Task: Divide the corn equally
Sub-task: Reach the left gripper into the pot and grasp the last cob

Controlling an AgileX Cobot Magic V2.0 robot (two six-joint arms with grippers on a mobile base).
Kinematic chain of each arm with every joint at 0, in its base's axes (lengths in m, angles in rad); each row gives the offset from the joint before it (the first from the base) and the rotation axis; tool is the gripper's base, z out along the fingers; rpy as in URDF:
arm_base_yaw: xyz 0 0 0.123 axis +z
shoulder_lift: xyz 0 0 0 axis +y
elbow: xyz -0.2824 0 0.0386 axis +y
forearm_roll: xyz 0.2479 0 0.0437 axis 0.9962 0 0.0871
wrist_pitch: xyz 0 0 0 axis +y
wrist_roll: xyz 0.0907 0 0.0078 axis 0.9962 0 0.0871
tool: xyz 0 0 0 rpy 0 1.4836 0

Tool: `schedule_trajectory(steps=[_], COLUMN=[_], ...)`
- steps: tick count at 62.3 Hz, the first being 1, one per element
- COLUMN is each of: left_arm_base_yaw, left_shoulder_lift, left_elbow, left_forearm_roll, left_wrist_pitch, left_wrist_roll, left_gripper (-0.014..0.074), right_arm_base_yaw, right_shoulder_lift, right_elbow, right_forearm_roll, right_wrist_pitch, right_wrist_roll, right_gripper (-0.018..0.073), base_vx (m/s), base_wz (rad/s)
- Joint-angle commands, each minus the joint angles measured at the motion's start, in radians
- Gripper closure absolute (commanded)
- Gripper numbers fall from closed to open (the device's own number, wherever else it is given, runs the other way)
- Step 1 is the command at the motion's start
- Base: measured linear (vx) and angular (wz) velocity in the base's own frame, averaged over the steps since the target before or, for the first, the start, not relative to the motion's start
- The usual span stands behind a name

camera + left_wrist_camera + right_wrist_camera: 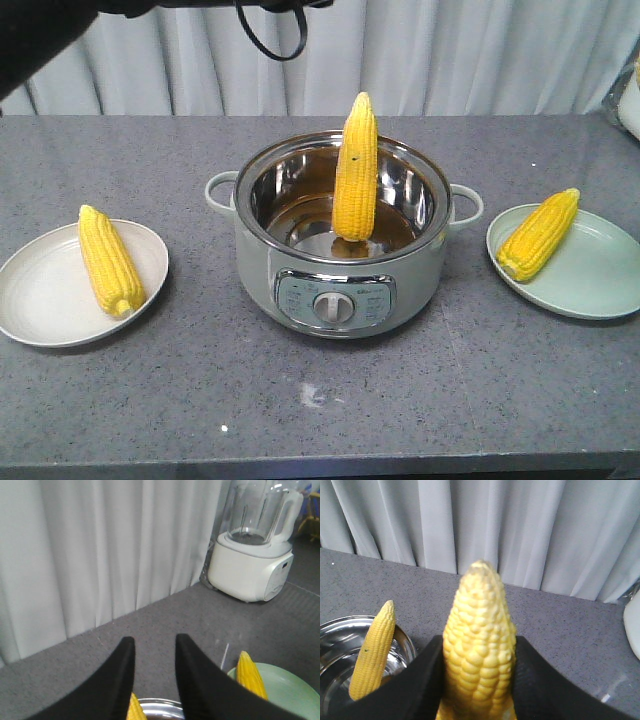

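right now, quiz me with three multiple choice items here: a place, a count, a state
1. Where does the upright cob stand? A on the floor B in the pot C in a blender
2. How many cobs show in the front view? A two B three C five
3. What is the right gripper doing? A hanging open B gripping a plate C clamping the held cob
Answers: B, its base is inside; B, one on the white plate, one on the green plate, one potted; C, kernels fill the gap between its fingers.

Pot [262, 262] centre, upright cob [356, 168] inside. Left plate [40, 300] bears 1 cob [109, 260]; right plate [600, 280] bears 1 cob [540, 234].
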Motion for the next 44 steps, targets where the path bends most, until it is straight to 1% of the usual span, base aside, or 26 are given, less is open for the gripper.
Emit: schedule_trajectory(steps=[1, 7, 12, 16, 24, 29, 33, 39, 44], left_arm_base_yaw=[0.009, 0.023, 0.041, 0.052, 0.053, 0.053, 0.053, 0.053, 0.053], left_shoulder_lift=[-0.006, 0.025, 0.048, 0.064, 0.096, 0.107, 0.119, 0.146, 0.169], left_elbow=[-0.059, -0.065, -0.065, -0.065, -0.066, -0.066, -0.066, -0.065, -0.065], left_forearm_roll=[-0.054, -0.063, -0.065, -0.066, -0.076, -0.13, -0.166, -0.196, -0.195], left_wrist_pitch=[-0.044, -0.06, -0.075, -0.085, -0.113, -0.139, -0.155, -0.157, -0.157], left_wrist_roll=[-0.018, -0.083, -0.157, -0.187, -0.187, -0.187, -0.172, -0.144, -0.144], left_gripper=[0.0194, 0.0037, -0.0043, -0.0071, -0.0059, -0.0039, -0.002, 0.0006, 0.001], right_arm_base_yaw=[-0.005, -0.005, -0.005, -0.005, -0.005, -0.005, -0.005, -0.005, -0.005], right_shoulder_lift=[-0.032, -0.032, -0.032, -0.032, -0.032, -0.032, -0.032, -0.032, -0.032], right_elbow=[-0.024, -0.024, -0.024, -0.024, -0.024, -0.024, -0.024, -0.024, -0.024], right_forearm_roll=[0.015, 0.015, 0.016, 0.015, 0.015, 0.015, 0.015, 0.015, 0.015], right_wrist_pitch=[-0.001, -0.001, -0.002, -0.002, -0.002, -0.001, -0.001, -0.001, -0.001], right_wrist_roll=[-0.003, -0.003, -0.003, -0.003, -0.003, -0.003, -0.003, -0.003, -0.003], right_gripper=[0.0564, 0.0564, 0.0564, 0.0564, 0.0564, 0.0564, 0.0564, 0.0564, 0.0564], base_vx=[0.0, 0.0, 0.0, 0.0, 0.0, 0.0, 0.0, 0.0, 0.0], base_wz=[0.0, 0.0, 0.0, 0.0, 0.0, 0.0, 0.0, 0.0, 0.0])
